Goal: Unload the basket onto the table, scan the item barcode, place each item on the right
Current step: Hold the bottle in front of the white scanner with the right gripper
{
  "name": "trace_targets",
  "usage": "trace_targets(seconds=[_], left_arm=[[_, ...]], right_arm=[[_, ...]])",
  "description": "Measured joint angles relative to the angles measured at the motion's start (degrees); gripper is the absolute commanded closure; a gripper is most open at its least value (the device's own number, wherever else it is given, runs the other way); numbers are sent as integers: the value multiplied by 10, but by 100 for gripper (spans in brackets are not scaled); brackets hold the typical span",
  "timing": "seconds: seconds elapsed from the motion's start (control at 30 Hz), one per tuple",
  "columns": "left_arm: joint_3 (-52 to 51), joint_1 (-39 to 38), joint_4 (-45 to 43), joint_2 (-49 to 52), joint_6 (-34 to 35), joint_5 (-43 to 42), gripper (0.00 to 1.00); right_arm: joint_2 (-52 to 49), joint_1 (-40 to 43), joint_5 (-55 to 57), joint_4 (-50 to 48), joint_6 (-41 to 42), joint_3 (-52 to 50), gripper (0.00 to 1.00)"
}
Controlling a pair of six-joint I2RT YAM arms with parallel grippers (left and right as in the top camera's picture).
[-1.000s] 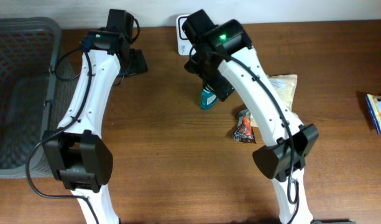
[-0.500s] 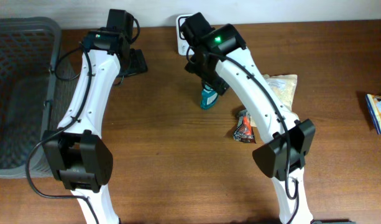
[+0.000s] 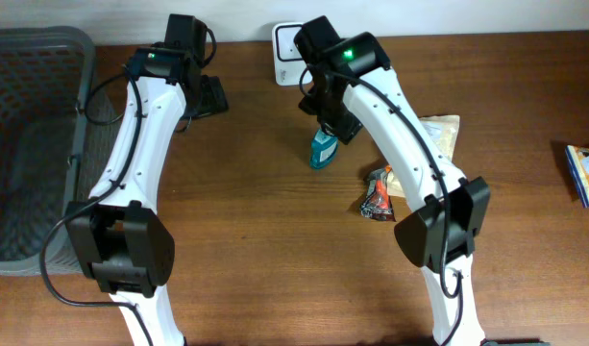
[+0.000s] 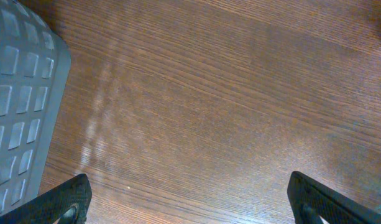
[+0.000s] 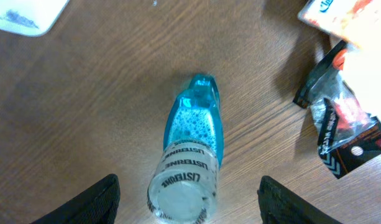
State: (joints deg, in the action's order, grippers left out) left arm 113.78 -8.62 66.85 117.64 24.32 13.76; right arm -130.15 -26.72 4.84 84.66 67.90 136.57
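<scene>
From above, the mouthwash bottle (image 3: 322, 150) seems to stand upright on the table (image 3: 256, 250). The right gripper (image 3: 332, 125) hangs directly over it. The white scanner pad (image 3: 285, 53) lies behind the bottle, and a dark snack packet (image 3: 376, 195) lies in front of it, toward the right arm's base. The left gripper (image 3: 206, 96) is well apart from the bottle, on its left.

In the left wrist view, the left gripper's fingers (image 4: 69, 199) stand wide apart over bare wood and hold nothing. Only a bit of the bottle is visible here, at the lower right; the grey basket (image 4: 22, 106) shows at the left edge.

In the right wrist view, the bottle is between the right gripper's fingers (image 5: 97, 199), with a clear gap on each side. The jaws are open and do not touch it.

I judge the bottle small, light and stiff, but smooth plastic and top-heavy enough to tip. The liquid inside will slosh. A hold on the body just under the cap (image 5: 178, 200) should be safest, square across it, so that it does not slide or turn.
</scene>
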Motion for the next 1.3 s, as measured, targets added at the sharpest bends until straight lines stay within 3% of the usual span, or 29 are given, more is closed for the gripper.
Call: trace_targets(seconds=[0.3, 0.37, 0.77, 0.83, 0.9, 1.1, 1.2, 1.3], left_arm=[[0, 0, 0, 0, 0, 0, 1], [0, 0, 0, 0, 0, 0, 1], [0, 0, 0, 0, 0, 0, 1], [0, 0, 0, 0, 0, 0, 1], [0, 0, 0, 0, 0, 0, 1], [0, 0, 0, 0, 0, 0, 1], [0, 0, 0, 0, 0, 0, 1], [0, 0, 0, 0, 0, 0, 1]], right_arm=[[-13, 0, -13, 6, -7, 0, 42], [-13, 0, -12, 6, -6, 0, 49], [-13, 0, 5, 5, -46, 0, 54], [-13, 0, 12, 5, -58, 0, 68], [-13, 0, 18, 6, -71, 0, 71], [-13, 0, 20, 6, -80, 0, 76], [-13, 0, 23, 6, -89, 0, 70], [-13, 0, 31, 5, -114, 0, 70]])
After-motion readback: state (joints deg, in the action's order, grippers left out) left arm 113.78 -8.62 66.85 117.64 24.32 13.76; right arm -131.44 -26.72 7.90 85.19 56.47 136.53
